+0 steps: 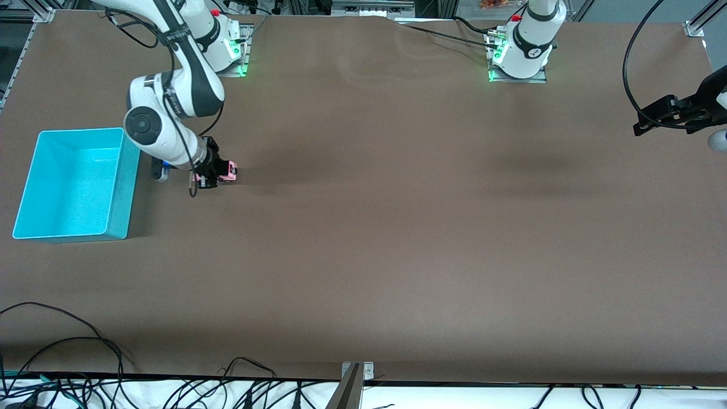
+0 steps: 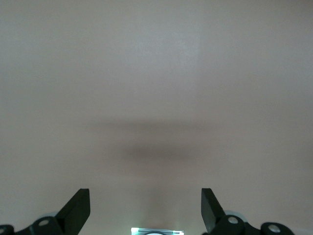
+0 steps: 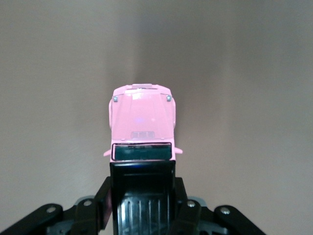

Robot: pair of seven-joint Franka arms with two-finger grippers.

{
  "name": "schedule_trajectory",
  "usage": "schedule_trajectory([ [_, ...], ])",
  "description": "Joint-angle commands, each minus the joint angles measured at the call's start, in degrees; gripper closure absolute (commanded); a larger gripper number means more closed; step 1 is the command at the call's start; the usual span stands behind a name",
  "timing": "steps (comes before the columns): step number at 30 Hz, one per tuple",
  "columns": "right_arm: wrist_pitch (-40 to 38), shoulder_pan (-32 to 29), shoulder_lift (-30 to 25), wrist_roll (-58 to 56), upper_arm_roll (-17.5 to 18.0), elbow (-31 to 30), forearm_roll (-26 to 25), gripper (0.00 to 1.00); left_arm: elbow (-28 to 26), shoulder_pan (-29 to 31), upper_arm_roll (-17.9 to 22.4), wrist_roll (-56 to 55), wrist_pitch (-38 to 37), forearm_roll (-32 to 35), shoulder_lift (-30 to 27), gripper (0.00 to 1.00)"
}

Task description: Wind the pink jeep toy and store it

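The pink jeep toy (image 1: 229,170) is held above the brown table (image 1: 397,227), at the right arm's end and just beside the cyan bin (image 1: 74,184), not in it. In the front view only a small pink bit of it shows, because the right gripper (image 1: 213,172) covers most of it. The right wrist view shows it much better: the pink jeep toy (image 3: 142,122) points its pink hood away from the camera, its dark windshield shows, and its black roof runs back between the fingers (image 3: 102,200) of the right gripper (image 3: 142,205). The fingers are pressed against the two sides of the black roof, so the gripper is squeezing the toy. The wheels are hidden under the body, but the toy is lifted well clear of the table. The back end of the toy is cut off by the edge of that view. The bin is open on top and nothing shows inside it. The left gripper (image 1: 664,116) waits up over the table's edge at the left arm's end, partly cut off in the front view. In the left wrist view the left gripper (image 2: 145,210) has its two dark fingers (image 2: 78,208) spread wide apart, holding nothing, with only bare table (image 2: 156,73) and a soft shadow below.
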Motion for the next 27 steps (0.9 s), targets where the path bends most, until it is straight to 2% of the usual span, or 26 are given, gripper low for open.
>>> schedule_trajectory([
  [1,-11.46,-1.49,1.49,-3.99,-0.44,11.79,-0.33,0.80,1.37,0.27,-0.10,-0.41,-1.05,-0.90,0.59,0.00],
  [5,-17.44,-3.86,1.66,-8.57,-0.97,17.86,-0.33,0.80,1.28,0.27,-0.10,-0.41,-1.05,-0.90,0.59,0.00],
  [9,-21.23,-6.76,2.10,-14.62,-1.24,21.12,-1.55,0.80,1.28,0.27,-0.10,-0.41,-1.05,-0.90,0.59,0.00],
  [13,-22.20,-10.72,2.01,-21.31,-1.33,21.83,-4.01,0.79,1.28,0.27,-0.10,-0.41,-1.05,-0.90,0.59,0.00],
  [18,-22.20,-14.58,2.01,-28.95,-1.68,21.83,-4.80,0.80,1.28,0.27,-0.10,-0.41,-1.05,-0.90,0.59,0.00],
  [27,-20.97,-22.05,5.17,-42.58,-1.77,22.01,-12.10,0.80,1.28,0.27,-0.10,-0.41,-1.05,-0.90,0.59,0.00],
])
